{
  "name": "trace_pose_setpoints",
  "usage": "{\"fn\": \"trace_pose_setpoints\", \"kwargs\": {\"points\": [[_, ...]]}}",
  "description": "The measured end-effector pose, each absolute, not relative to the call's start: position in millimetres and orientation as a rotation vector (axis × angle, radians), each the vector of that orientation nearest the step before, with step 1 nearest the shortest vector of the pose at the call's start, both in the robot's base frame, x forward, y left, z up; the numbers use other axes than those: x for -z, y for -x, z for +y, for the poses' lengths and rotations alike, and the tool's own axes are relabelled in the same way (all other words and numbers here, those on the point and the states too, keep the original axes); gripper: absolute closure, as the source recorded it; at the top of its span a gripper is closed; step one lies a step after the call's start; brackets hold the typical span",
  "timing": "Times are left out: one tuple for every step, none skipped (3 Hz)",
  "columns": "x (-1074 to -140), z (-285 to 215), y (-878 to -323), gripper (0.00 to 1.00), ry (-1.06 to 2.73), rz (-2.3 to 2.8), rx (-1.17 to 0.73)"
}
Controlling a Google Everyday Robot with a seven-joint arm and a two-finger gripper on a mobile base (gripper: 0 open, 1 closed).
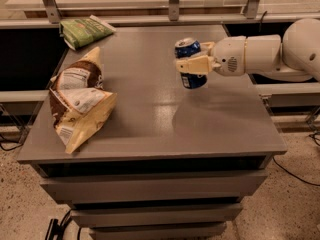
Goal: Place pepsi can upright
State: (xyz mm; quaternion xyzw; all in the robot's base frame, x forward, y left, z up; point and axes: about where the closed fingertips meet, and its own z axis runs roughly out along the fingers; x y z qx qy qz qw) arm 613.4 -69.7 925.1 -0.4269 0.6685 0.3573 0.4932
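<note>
The pepsi can [189, 62] is dark blue with a silver top and is held nearly upright, tilted a little to the left, above the right middle of the grey table [150, 119]. My gripper [191, 63] reaches in from the right on a white arm and is shut on the can at its middle, one cream finger [192, 66] lying across its front. The can's bottom is clear of the table top.
A brown and cream snack bag [77, 100] lies on the table's left side. A green snack bag [85, 30] lies at the back left corner. A railing with metal posts [173, 1] runs behind the table. The white arm [280, 51] spans the right edge.
</note>
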Motion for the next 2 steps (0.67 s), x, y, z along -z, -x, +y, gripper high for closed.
{"fn": "trace_pose_setpoints", "kwargs": {"points": [[-924.0, -65.4, -609.6, 1.0, 1.027, 1.513, -0.931], [-922.8, -63.1, -604.4, 0.83, 1.031, 1.443, -0.974]]}}
